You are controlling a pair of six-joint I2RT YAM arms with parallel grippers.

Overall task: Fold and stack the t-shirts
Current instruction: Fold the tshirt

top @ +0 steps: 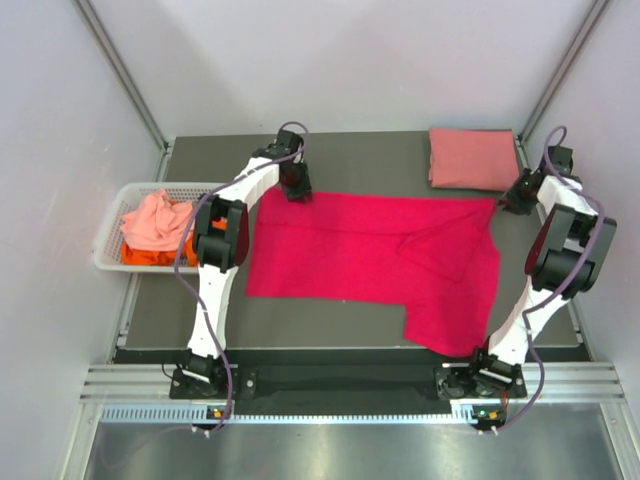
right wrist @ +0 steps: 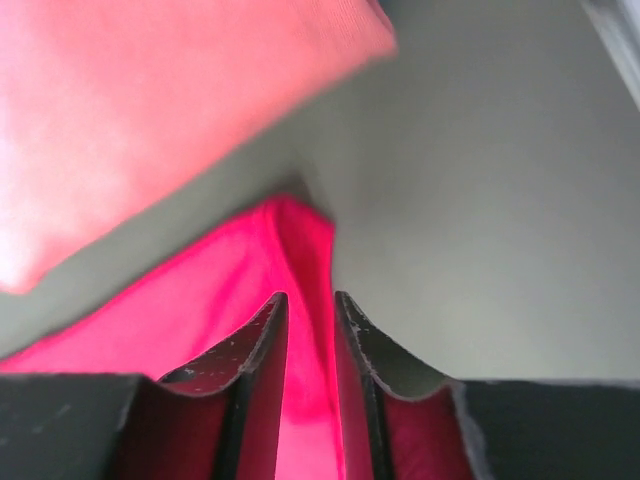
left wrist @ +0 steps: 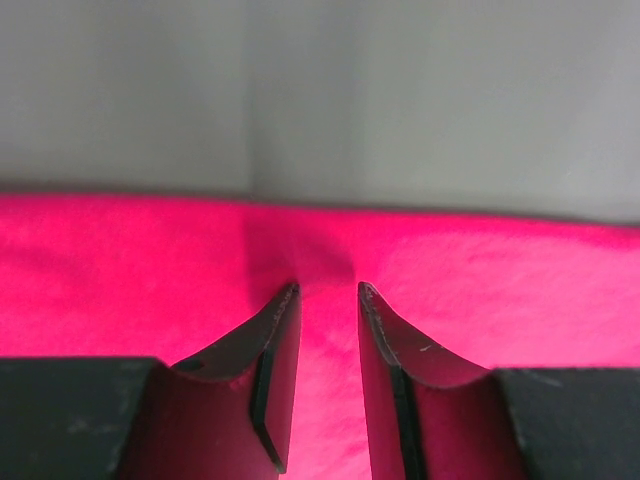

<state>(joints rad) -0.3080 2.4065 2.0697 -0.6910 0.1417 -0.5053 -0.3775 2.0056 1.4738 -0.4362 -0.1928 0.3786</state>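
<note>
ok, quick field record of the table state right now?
magenta shirt: spread out mid-table
salmon shirt: folded, far-right corner of the table
basket: at the table's left edge, holds pale coral shirt on top of orange shirt
left gripper: jaws apart, at the magenta shirt's far-left corner
right gripper: jaws apart, at its far-right corner

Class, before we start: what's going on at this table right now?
Two robot arms are handling a magenta-red t-shirt spread out on the table. The left gripper is at its far left corner, jaws apart; the right gripper at its far right corner, jaws slightly parted, grip unclear. A salmon pink t-shirt lies folded at the table's far right. A pale coral t-shirt and an orange t-shirt wait in the white basket.
</note>
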